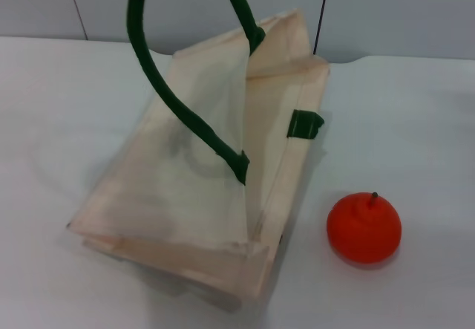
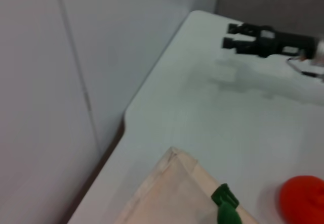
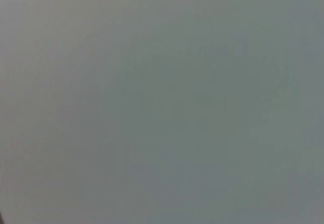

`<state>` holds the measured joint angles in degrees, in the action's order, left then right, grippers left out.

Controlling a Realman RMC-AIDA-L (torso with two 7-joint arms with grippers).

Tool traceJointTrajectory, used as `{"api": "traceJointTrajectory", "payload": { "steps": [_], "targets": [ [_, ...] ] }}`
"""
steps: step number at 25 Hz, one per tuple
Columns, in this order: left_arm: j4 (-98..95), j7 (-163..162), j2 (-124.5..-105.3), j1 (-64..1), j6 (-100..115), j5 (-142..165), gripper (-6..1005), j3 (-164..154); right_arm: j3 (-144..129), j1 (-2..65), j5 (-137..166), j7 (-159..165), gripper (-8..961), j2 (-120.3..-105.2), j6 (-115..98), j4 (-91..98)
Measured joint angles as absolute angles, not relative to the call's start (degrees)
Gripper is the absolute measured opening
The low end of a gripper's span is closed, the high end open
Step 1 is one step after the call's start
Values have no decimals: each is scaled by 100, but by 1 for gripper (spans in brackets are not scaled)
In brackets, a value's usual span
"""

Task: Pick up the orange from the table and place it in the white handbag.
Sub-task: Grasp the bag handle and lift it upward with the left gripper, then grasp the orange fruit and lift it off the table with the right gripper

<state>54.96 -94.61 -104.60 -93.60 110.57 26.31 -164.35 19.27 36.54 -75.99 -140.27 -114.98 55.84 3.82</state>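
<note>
The orange sits on the white table, just right of the white handbag. The bag stands partly open, and one dark green handle is pulled up out of the top of the head view. What holds the handle is out of view. The left wrist view shows a bag corner, part of the orange and, far across the table, my right gripper. It is held well above the tabletop with its two black fingers apart and empty. My left gripper is not visible.
A grey wall runs along the table's far edge, behind the bag. The second green handle's end shows on the bag's right side. The right wrist view shows only a plain pale surface.
</note>
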Motion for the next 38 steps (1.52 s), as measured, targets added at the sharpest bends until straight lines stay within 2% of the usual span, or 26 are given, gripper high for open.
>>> {"api": "traceJointTrajectory", "payload": {
  "steps": [5, 8, 15, 17, 20, 25, 29, 35, 38],
  "targets": [
    [5892, -9317, -10531, -9219, 11145, 2411, 132, -16435, 1565, 3691, -7058, -12813, 889, -11441, 5852, 992],
    [6034, -9253, -10496, -9237, 11309, 2392, 133, -16436, 1225, 3659, -6685, -12002, 888, -11324, 6358, 1445],
    [6044, -9093, -10516, -9500, 11535, 2455, 135, -16445, 317, 3594, -5617, -10947, 888, -10645, 7614, 1725],
    [6044, -9084, -10529, -9554, 11593, 2469, 135, -16445, 64, 3614, -5349, -10870, 888, -10512, 7938, 1731],
    [6046, -9087, -10514, -9604, 11629, 2522, 136, -16445, -353, 3658, -4979, -10827, 888, -10410, 8499, 1845],
    [6059, -9081, -10483, -9563, 11658, 2587, 137, -16445, -1125, 3802, -4601, -10490, 886, -10394, 9367, 2265],
    [6136, -8972, -10534, -9294, 11647, 2361, 138, -16432, -1624, 4000, -4483, -10053, 885, -10451, 9395, 2472],
    [6546, -8967, -10568, -8858, 11693, 1365, 139, -16429, -2061, 3901, -4482, -9498, 883, -10898, 9352, 3353],
    [6554, -9074, -10534, -8829, 11699, 1198, 140, -16435, -2112, 3879, -4488, -9487, 882, -10948, 9512, 3377]
  ]
}}
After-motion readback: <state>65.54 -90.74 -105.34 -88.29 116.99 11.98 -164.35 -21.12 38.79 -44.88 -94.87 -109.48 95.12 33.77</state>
